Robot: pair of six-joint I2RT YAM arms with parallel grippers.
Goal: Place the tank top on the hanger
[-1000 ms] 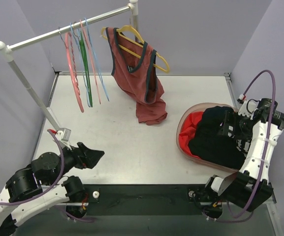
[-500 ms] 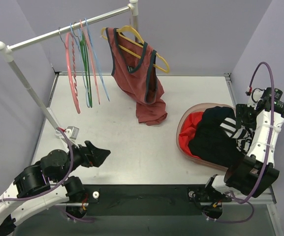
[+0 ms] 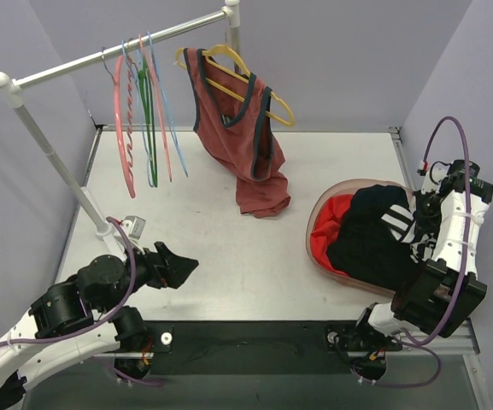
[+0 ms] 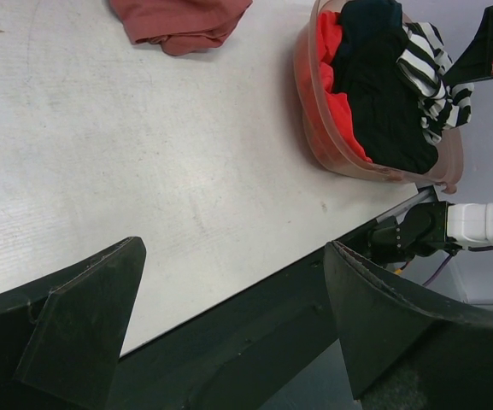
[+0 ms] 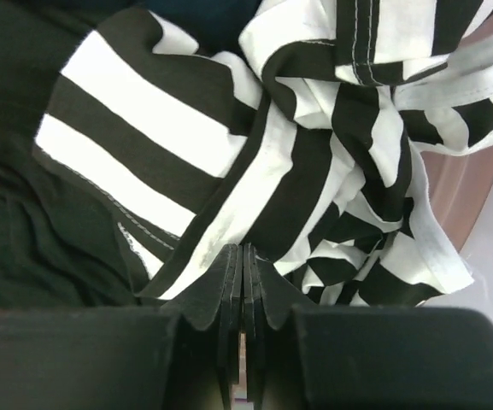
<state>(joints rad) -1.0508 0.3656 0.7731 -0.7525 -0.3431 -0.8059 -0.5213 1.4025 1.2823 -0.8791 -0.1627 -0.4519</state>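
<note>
The black-and-white striped tank top [image 3: 402,224] lies bunched at the right side of a tub, over a black garment [image 3: 364,241]. It also shows in the left wrist view as the striped tank top [image 4: 430,73]. My right gripper [image 3: 420,217] reaches down into the tub. In its wrist view the right gripper [image 5: 243,249] is shut, with a fold of the striped tank top [image 5: 297,171] pinched at its tips. The light-blue wire hanger [image 3: 176,128] hangs on the rail at the back left. My left gripper [image 3: 180,263] hovers low over the table's near left, the left gripper [image 4: 233,248] open and holding nothing.
The pinkish tub [image 3: 313,246] also holds a red cloth [image 3: 330,224]. A rust-red tank top [image 3: 239,120] hangs on a yellow hanger [image 3: 276,104], its hem resting on the table. Pink, green and other hangers [image 3: 139,120] share the white rail [image 3: 75,61], whose post slants down at the left.
My right gripper has shut on the striped fabric. The left arm has drifted slightly right. The hangers on the rail swing a little.
</note>
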